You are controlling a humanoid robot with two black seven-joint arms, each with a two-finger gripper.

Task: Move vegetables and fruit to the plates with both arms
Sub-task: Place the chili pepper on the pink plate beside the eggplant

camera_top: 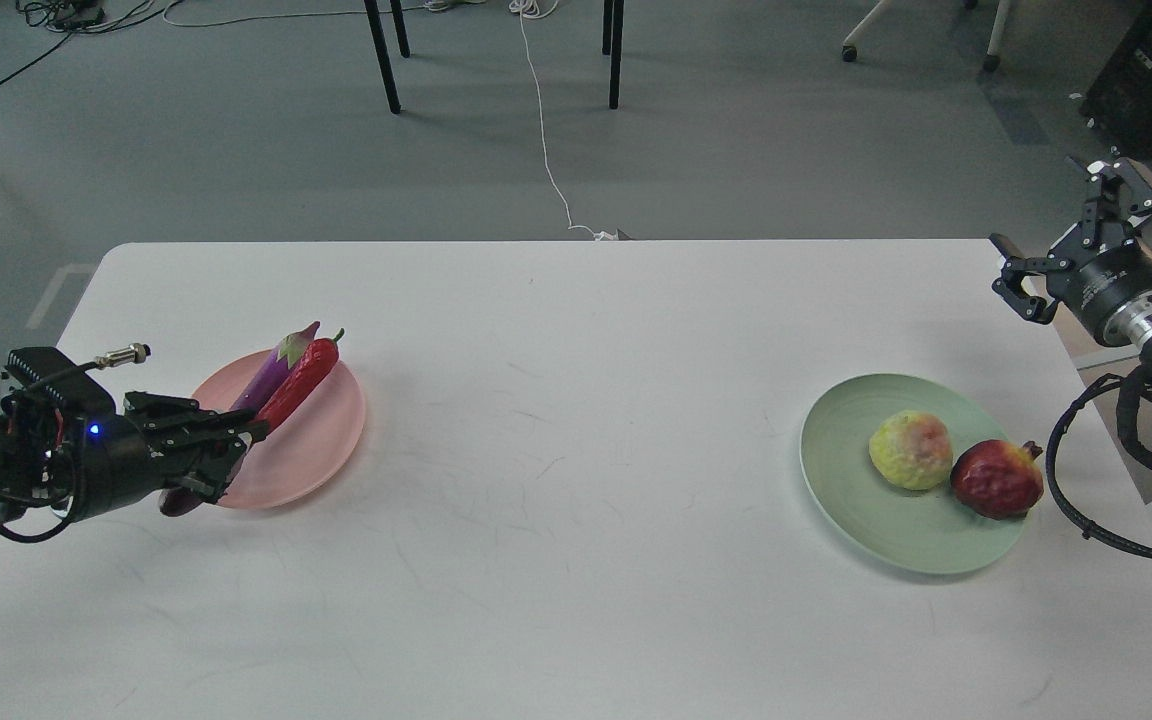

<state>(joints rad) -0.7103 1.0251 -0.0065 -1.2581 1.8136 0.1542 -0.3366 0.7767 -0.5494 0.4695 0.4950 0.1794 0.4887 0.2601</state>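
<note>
The white table (576, 450) fills most of the view, its far edge running straight across and its corners rounded. A wide bare stretch of tabletop lies between the two plates, and more bare surface runs along the near edge.

The pink plate (321, 440) sits near the table's left side, at about 9 o'clock from the centre. The eggplant (276, 375) lies on it and the chili (301, 385) is by the left gripper, both slanting toward 1 o'clock, their stem ends reaching past the plate's far rim. The eggplant is glossy purple with a pale cap; its middle is hidden behind the left gripper (231, 445), its near end showing below. The chili is red and wrinkled, with a short green stem.

The left gripper reaches in from 9 o'clock and overlaps the plate's near-left rim. Its dark fingers bunch together, so whether they are spread or pinching cannot be told.

The green plate (856, 500) sits at about 3 o'clock, close to the table's right edge. The yellow-green fruit (911, 450) and the dark red fruit (998, 480) rest on it, touching, the red one at the right rim.

The right gripper (1066, 235) hangs beyond the table's far right corner, at 1 o'clock from the green plate, its fingers spread wide and holding nothing.
</note>
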